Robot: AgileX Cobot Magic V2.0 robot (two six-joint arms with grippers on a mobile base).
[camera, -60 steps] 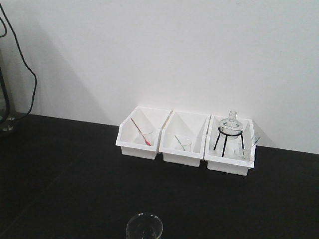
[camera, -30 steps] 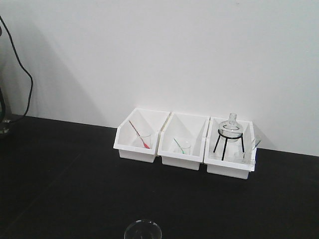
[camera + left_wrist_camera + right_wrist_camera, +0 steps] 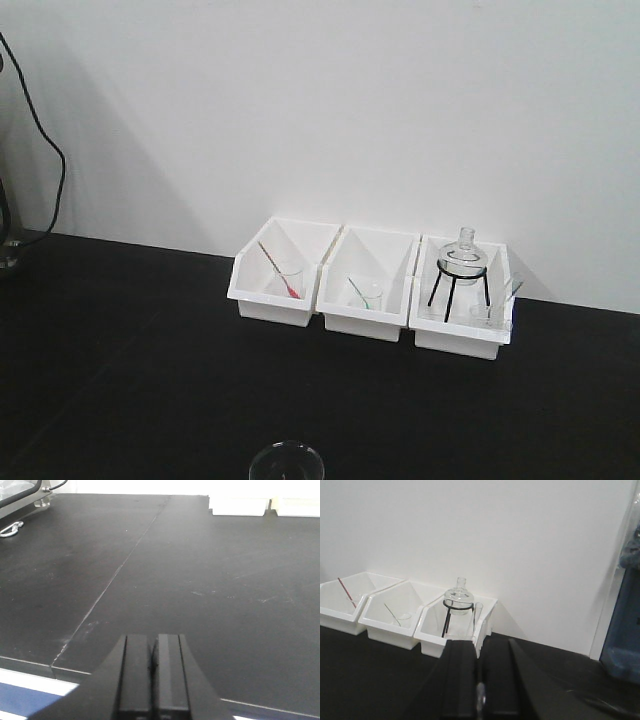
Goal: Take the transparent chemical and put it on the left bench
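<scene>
The transparent chemical, a clear glass beaker (image 3: 287, 465), shows only as its rim at the bottom edge of the front view, in front of the three white bins. In the right wrist view my right gripper (image 3: 479, 641) is shut and empty. My left gripper (image 3: 152, 637) is shut and empty, low over the front edge of the left bench (image 3: 200, 580). The matte black bench (image 3: 130, 340) runs along the white wall.
Three white bins stand at the wall: the left one (image 3: 250, 300) holds a small beaker with a red rod, the middle one (image 3: 345, 318) a beaker with a green rod, the right one (image 3: 455, 338) a round flask (image 3: 466, 255) on a black tripod. A cable (image 3: 50, 150) hangs at far left.
The beaker's rim has sunk lower in the front view and the bins have shifted slightly left. Over the last half second almost nothing moved but my right gripper, which rose a little.
</scene>
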